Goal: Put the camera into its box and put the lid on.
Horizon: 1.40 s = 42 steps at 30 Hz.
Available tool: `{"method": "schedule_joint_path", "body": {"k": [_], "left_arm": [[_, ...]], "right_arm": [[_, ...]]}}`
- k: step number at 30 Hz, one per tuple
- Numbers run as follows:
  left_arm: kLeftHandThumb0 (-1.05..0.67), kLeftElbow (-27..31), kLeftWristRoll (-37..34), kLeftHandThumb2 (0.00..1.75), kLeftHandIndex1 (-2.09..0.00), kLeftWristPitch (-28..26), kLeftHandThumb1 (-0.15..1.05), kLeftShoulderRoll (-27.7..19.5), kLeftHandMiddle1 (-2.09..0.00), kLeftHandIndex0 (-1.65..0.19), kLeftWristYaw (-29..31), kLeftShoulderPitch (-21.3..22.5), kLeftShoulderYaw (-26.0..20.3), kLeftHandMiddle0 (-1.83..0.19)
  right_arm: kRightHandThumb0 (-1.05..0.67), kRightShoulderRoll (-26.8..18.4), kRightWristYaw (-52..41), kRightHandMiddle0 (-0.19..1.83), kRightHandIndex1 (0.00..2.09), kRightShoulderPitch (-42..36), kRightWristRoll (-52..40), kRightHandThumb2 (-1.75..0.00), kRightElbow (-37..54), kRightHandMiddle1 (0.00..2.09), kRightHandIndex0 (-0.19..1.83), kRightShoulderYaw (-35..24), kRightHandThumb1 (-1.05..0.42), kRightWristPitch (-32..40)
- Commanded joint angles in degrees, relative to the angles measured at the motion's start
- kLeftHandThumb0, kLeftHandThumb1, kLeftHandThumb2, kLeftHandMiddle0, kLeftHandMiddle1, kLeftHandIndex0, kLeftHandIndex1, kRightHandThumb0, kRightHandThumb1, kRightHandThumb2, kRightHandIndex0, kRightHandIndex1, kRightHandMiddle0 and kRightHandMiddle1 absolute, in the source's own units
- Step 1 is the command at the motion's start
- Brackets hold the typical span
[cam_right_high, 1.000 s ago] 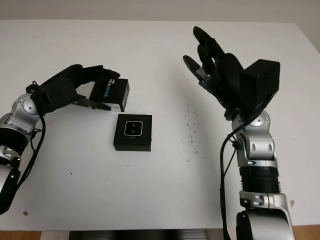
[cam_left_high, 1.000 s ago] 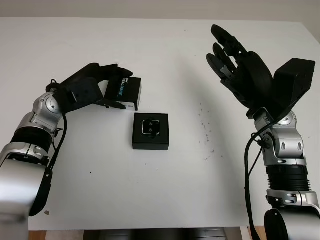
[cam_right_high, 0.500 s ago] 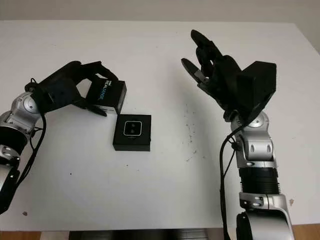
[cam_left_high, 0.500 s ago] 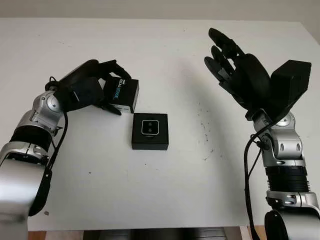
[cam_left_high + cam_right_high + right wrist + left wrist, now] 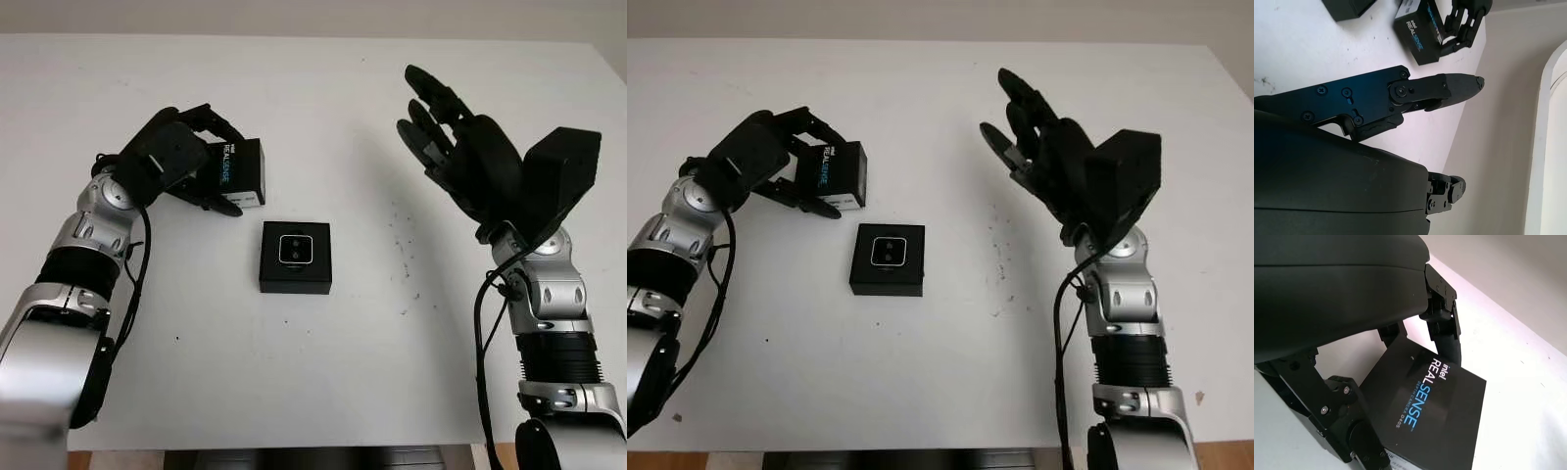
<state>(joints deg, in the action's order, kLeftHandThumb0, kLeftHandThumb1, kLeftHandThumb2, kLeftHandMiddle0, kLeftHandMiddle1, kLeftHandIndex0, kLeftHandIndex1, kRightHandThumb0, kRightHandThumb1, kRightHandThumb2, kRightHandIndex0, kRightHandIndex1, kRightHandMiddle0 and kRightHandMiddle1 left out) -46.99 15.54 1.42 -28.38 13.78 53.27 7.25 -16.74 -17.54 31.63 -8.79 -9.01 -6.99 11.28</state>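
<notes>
The white desk (image 5: 313, 372) is carrying a black box (image 5: 295, 257) with the camera (image 5: 294, 248) sitting in it. The left hand (image 5: 181, 166) is gripping the lid (image 5: 233, 176) just behind the box. The right hand (image 5: 470, 157) is staying open above the desk.
</notes>
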Motion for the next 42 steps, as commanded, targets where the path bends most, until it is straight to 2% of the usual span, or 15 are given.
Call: {"method": "schedule_joint_path", "body": {"k": [1,4,7,12,16,22,24,29,34,38,42], "left_arm": [[-0.12,4.5,-0.7,0.05,-1.37,-3.9,0.90,-0.2,-1.44,-0.34,2.0,-0.9,-0.6,-0.32],[-0.12,11.9,-0.5,0.05,-1.37,-10.3,0.90,-1.2,-1.42,-0.35,5.5,-1.6,-0.3,-0.35],[-0.13,18.0,0.1,0.05,-1.38,-12.9,0.89,-2.6,-1.42,-0.37,8.8,-2.4,0.1,-0.39],[-0.14,28.1,-0.5,0.05,-1.39,-20.7,0.89,-3.9,-1.43,-0.38,15.1,-3.0,0.2,-0.42],[-0.16,34.4,-0.4,0.05,-1.40,-25.3,0.88,-5.1,-1.43,-0.39,18.2,-3.8,0.4,-0.41],[-0.15,38.1,-0.9,0.05,-1.38,-27.9,0.88,-6.6,-1.39,-0.38,20.3,-4.6,-0.4,-0.37],[-0.14,38.6,-1.8,0.05,-1.42,-29.3,0.88,-6.8,-1.47,-0.37,20.9,-4.6,-1.1,-0.35],[-0.13,42.7,-1.6,0.06,-1.46,-37.6,0.89,-7.5,-1.64,-0.32,21.9,-4.2,-0.5,-0.25],[-0.14,48.9,-2.7,0.05,-1.43,-48.8,0.90,-6.9,-1.45,-0.31,21.9,-6.0,-0.9,-0.30],[-0.12,54.3,-4.5,0.06,-1.43,-57.3,0.91,-6.0,-1.40,-0.29,21.0,-7.9,-1.7,-0.29],[-0.12,58.6,-6.1,0.06,-1.41,-61.9,0.92,-5.8,-1.36,-0.29,19.6,-9.7,-1.7,-0.30]], "right_arm": [[-0.72,0.1,-0.1,-0.03,0.05,-0.7,-0.1,-0.22,1.1,0.23,-0.04,0.3,-1.05,-0.3],[-0.72,0.7,0.6,-0.02,0.06,-0.9,0.2,-0.21,1.4,0.23,-0.03,0.6,-1.05,0.2],[-0.72,1.0,0.4,-0.03,0.05,-0.9,0.1,-0.20,1.1,0.22,-0.04,1.0,-1.05,0.1],[-0.70,1.7,0.4,-0.03,0.05,-1.2,-0.1,-0.22,1.3,0.22,-0.04,1.6,-1.05,0.2],[-0.70,2.1,0.6,-0.01,0.06,-1.5,0.2,-0.22,0.7,0.22,-0.03,1.9,-1.05,-0.7],[-0.71,2.6,1.7,0.03,0.07,-1.8,0.9,-0.20,0.5,0.23,0.00,2.1,-1.05,-0.7],[-0.70,2.6,2.0,0.03,0.07,-2.0,1.3,-0.20,0.7,0.22,0.00,2.2,-1.05,-0.5],[-0.70,2.9,2.6,0.04,0.07,-1.9,1.7,-0.21,1.2,0.21,0.01,2.5,-1.05,0.1],[-0.74,3.4,3.4,0.04,0.07,-2.0,2.1,-0.20,1.4,0.20,0.01,2.8,-1.05,0.3],[-0.74,3.8,3.9,0.05,0.07,-1.9,2.6,-0.20,1.3,0.19,0.02,3.0,-1.05,0.1],[-0.77,4.1,4.7,0.05,0.07,-1.7,3.2,-0.20,1.2,0.18,0.02,3.4,-1.05,0.1]]}}
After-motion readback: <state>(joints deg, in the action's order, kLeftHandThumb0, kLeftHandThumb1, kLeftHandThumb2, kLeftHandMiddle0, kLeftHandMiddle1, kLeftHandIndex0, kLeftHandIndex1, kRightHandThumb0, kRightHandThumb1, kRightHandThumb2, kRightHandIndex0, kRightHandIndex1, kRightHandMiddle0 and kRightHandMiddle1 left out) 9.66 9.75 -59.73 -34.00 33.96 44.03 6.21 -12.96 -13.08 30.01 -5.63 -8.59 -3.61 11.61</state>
